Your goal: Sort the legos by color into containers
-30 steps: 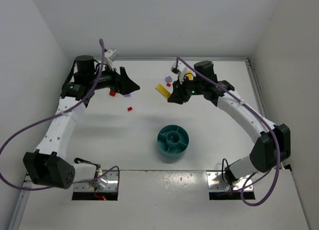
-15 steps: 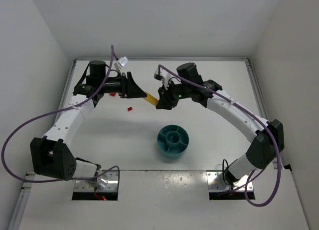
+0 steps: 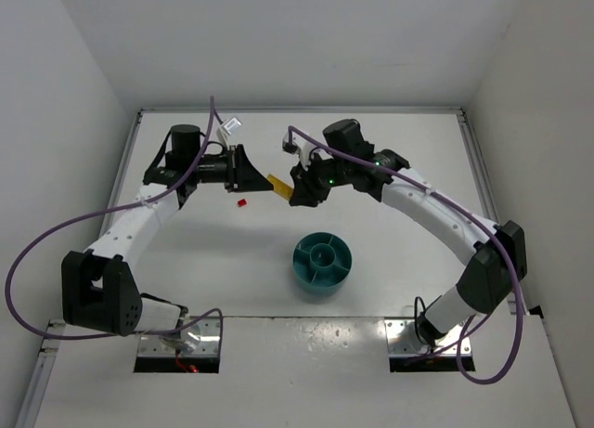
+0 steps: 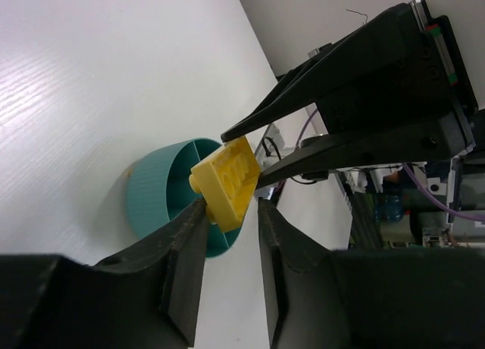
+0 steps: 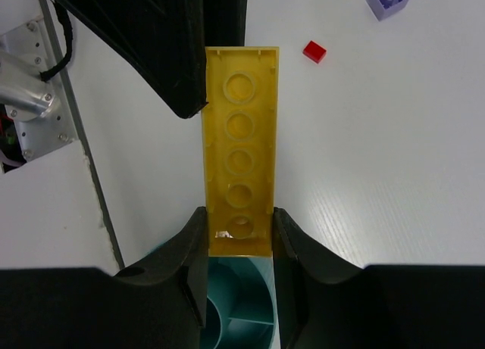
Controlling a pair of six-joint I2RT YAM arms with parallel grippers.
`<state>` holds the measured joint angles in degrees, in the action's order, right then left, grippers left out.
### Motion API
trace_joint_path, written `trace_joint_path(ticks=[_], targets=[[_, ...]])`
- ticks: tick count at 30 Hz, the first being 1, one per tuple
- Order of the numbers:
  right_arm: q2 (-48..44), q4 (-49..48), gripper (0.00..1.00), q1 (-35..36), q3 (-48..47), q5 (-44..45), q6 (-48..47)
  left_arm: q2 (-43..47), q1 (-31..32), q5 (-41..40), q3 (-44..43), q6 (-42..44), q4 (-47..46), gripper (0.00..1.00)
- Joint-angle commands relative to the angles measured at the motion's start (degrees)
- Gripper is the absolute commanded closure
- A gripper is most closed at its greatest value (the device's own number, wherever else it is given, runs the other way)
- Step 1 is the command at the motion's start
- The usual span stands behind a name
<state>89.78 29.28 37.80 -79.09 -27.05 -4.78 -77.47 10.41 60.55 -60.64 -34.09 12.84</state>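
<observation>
**Two grippers meeting on one long yellow brick (image 5: 239, 160), held in the air beyond the teal dish (image 3: 320, 287).**

The right gripper (image 5: 239, 214) has its fingers clenched on one end of the yellow brick. The left gripper (image 4: 231, 205) has its fingers flanking the other end, and whether they press it cannot be told. The teal dish stands on the table (image 3: 186, 261), apart from the yellow brick and nearer the arm bases. Its round centre well and the wedge sections around it show bare teal floors. A small red brick (image 5: 314, 51) and a lilac brick (image 5: 388, 1) lie loose on the table, outside the teal dish.
</observation>
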Motion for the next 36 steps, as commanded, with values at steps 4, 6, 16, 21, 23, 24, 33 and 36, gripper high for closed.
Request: trace_joint_path(ticks=[4, 6, 16, 21, 23, 24, 33, 36], targets=[[0.1, -1.3, 1.0, 1.0, -3.9, -1.0, -0.7, 1.4, 0.3, 3.2, 0.5, -2.9, -4.7, 0.76], [0.1, -1.3, 1.0, 1.7, -3.9, -1.0, -0.7, 1.4, 0.3, 3.2, 0.5, -2.9, -4.7, 0.89], [-3.0, 0.9, 0.16, 0.0, 1.6, -0.6, -1.7, 1.4, 0.3, 2.0, -1.8, 2.2, -1.2, 1.0], [-8.3, 3.0, 0.01, -4.0, 8.7, -1.7, -2.7, 0.9, 0.3, -2.9, -7.8, 15.4, 10.1, 1.0], [-9.8, 1.7, 0.0, -6.0, 13.8, -1.7, -0.2, 1.4, 0.3, -5.6, -9.2, 20.2, 13.0, 1.0], [-11.2, 0.4, 0.0, -8.3, 16.7, -1.0, 0.8, 2.0, 1.2, -6.6, -9.2, 23.4, 14.0, 1.0], [-10.2, -3.3, 0.0, -27.0, 20.1, 5.2, 14.6, 10.6, 15.4, -21.7, -9.8, 39.5, 22.4, 1.0], [-3.9, 0.2, 0.0, -31.1, 15.0, 3.6, 15.2, 10.1, 18.1, -22.8, -12.0, 42.3, 24.9, 1.0]])
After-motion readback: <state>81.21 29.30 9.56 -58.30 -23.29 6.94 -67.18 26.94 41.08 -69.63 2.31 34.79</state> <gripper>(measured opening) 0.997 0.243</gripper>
